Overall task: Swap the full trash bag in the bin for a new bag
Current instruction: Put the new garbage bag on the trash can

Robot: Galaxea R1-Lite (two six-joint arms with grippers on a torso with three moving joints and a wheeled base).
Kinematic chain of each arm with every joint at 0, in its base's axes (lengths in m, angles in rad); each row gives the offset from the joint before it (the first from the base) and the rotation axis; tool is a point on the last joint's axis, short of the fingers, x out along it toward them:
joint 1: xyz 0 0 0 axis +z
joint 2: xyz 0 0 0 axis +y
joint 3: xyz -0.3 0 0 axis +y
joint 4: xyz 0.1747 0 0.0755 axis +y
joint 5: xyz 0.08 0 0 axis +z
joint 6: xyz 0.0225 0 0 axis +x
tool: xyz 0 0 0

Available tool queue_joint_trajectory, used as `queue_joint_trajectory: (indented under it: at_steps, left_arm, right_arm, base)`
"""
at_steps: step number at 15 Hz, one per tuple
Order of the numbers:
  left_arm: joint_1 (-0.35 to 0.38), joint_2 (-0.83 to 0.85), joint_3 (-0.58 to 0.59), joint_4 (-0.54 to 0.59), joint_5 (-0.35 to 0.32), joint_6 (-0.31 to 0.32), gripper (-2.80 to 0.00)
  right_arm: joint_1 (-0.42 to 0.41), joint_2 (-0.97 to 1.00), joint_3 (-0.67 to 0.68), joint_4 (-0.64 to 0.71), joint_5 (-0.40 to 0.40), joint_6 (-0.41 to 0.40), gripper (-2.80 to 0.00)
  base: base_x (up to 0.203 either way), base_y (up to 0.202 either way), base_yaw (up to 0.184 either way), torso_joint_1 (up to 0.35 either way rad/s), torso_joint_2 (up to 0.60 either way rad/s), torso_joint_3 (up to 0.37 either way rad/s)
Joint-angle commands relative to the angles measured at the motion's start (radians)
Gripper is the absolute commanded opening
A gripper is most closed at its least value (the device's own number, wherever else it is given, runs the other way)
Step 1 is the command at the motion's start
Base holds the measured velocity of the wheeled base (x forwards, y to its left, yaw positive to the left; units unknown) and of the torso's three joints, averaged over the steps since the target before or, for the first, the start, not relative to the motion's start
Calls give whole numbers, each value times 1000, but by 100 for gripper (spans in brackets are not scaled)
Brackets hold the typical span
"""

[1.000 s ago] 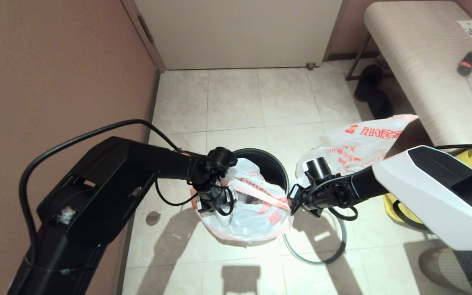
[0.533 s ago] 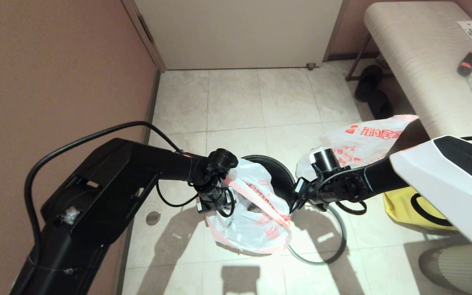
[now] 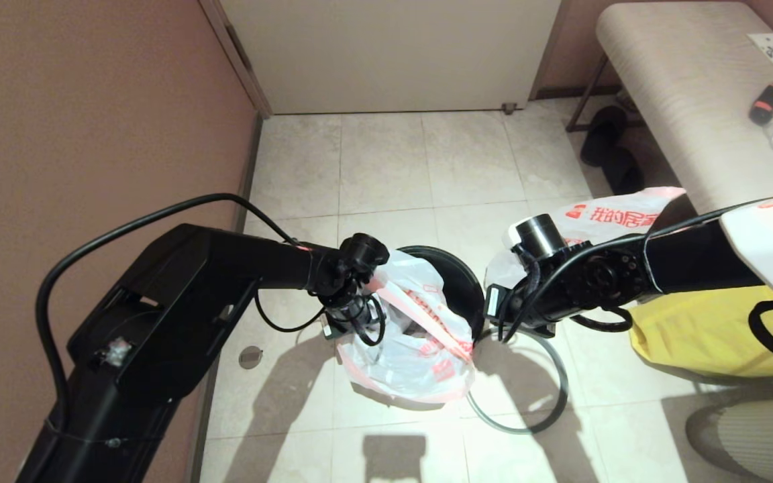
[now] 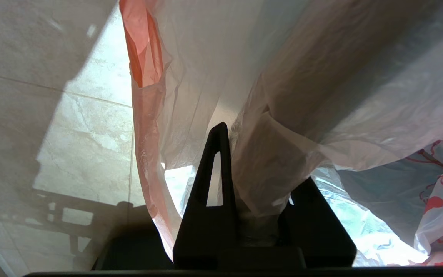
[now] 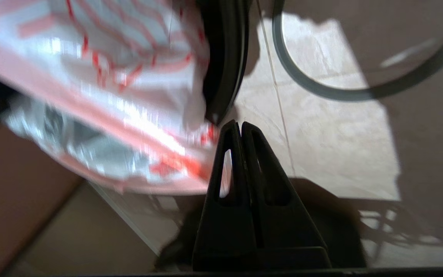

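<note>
Full trash bag [image 3: 413, 335]: lumpy, crinkled translucent plastic

Domestic interior, likely an entryway: beige tiled floor [image 3: 386, 168], pale door [image 3: 393, 54] at upper centre, brown wall [image 3: 91, 121] at left, padded bench [image 3: 682, 100] at upper right with dark slippers [image 3: 611, 151] beneath.

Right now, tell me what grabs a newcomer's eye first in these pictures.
The white, red-printed full trash bag stands out, bulging from the bin at the middle of the floor, with the left gripper shut on a fold of it. The right gripper sits shut beside it, above the grey hoop lying on the tiles.
</note>
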Motion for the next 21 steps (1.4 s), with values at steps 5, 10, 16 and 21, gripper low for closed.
queue_joint_trajectory:
  at_steps: [5, 10, 16, 21]
  left_arm:
    - [19, 9, -10, -27, 3, -8, -280]
    - [65, 1, -26, -21, -27, -2, -280]
    - [91, -66, 0, 17, -334, -3, -280]
    - [93, -63, 0, 17, -339, -3, -280]
  right_arm:
    - [69, -49, 7, 173, 17, -163, -280]
    - [58, -18, 216, -76, 158, -307, -280]
    - [58, -30, 526, -673, 258, -456, -280]
    - [53, 82, 515, -824, 192, -513, -280]
  base:
    - [0, 0, 0, 0, 0, 0]
    - [0, 0, 0, 0, 0, 0]
    - [0, 0, 0, 0, 0, 0]
    - [0, 0, 0, 0, 0, 0]
